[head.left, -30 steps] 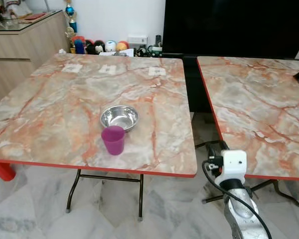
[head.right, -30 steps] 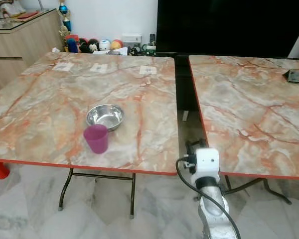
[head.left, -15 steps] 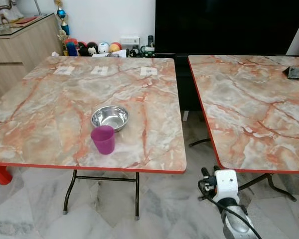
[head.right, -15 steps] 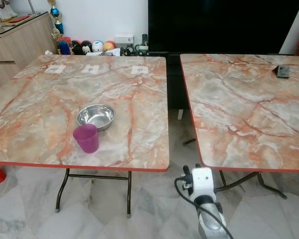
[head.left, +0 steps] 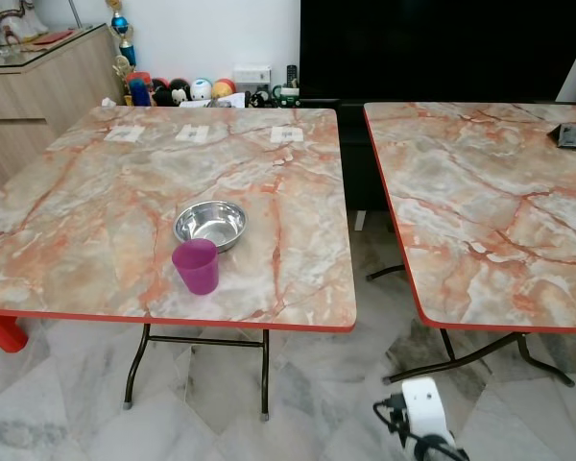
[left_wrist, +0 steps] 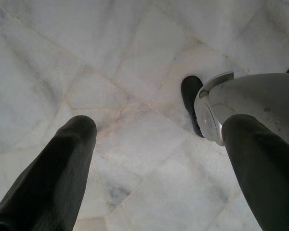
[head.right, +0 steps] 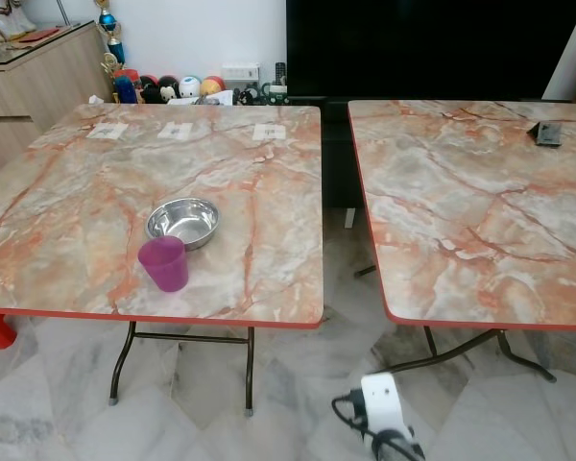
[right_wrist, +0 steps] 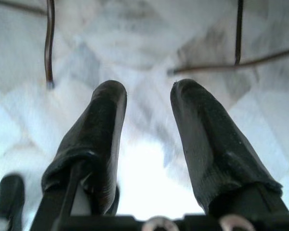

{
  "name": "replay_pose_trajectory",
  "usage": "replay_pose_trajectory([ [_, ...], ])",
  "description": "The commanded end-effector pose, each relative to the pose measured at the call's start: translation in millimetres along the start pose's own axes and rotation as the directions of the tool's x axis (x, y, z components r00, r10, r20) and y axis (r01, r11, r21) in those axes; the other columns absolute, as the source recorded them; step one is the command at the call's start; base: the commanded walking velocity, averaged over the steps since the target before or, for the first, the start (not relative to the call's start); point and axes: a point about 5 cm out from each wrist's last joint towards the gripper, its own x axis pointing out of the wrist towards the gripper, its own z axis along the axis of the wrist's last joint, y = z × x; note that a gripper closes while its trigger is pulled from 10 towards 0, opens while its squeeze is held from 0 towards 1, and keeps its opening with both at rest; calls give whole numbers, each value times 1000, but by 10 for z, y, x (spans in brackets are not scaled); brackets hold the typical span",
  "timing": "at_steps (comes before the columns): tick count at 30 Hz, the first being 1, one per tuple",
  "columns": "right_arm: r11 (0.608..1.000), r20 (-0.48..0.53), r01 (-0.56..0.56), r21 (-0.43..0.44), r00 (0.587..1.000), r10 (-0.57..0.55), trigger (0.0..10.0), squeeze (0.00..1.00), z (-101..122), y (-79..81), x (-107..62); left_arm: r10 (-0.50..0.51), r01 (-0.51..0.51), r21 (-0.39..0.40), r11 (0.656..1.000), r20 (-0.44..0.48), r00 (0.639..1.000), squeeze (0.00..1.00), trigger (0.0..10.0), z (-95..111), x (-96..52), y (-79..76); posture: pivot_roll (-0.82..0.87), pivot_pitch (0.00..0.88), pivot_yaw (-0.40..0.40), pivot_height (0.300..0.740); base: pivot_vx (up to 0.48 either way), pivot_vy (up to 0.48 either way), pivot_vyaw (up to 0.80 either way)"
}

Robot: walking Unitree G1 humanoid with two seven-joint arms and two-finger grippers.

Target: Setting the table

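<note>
on the left table point(head.left: 96, 206) bowl point(head.left: 210, 223) touches cup point(head.left: 196, 266) — both hands low, fingers apart, empty — approach squarely before reaching.

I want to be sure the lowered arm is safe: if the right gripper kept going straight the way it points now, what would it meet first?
Most likely the marble floor. The right gripper, fingers apart, points down at the tiles, with thin dark table legs off to the sides. Depth is hard to judge.

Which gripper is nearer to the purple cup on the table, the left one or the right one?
Neither clearly. The right gripper hangs low over the floor between the tables, below and right of the purple cup. The left gripper points at floor beside the robot's leg.
</note>
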Motion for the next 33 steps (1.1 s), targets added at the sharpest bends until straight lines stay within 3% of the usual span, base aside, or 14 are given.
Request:
replay_pose_trajectory([
  [1,999,-53,13,32,999,-11,10000,0,-108,5,-22,1,-2,-3,1000,-19,1000,0,10000,-60,-14,-8,-17,64,18,740,0,0,0],
  [7,999,-59,15,31,998,-13,10000,0,-114,4,-18,1,-1,-3,1000,-19,1000,0,10000,-60,-14,-9,-17,64,18,740,0,0,0],
  [11,980,-153,80,181,987,-53,10000,0,-421,-27,-136,-1,1,-4,1000,-20,1000,0,10000,-70,-16,-17,-13,57,23,740,0,0,0],
  [18,980,-165,84,182,985,-54,10000,0,-432,-35,-136,-1,1,-4,1000,-21,1000,0,10000,-73,-16,-19,-12,57,23,740,0,0,0],
  [33,983,-190,61,171,981,-28,10000,0,-464,-48,-145,-2,2,-1,1000,-33,999,0,10000,-107,-24,-28,-6,32,20,740,0,480,0],
])
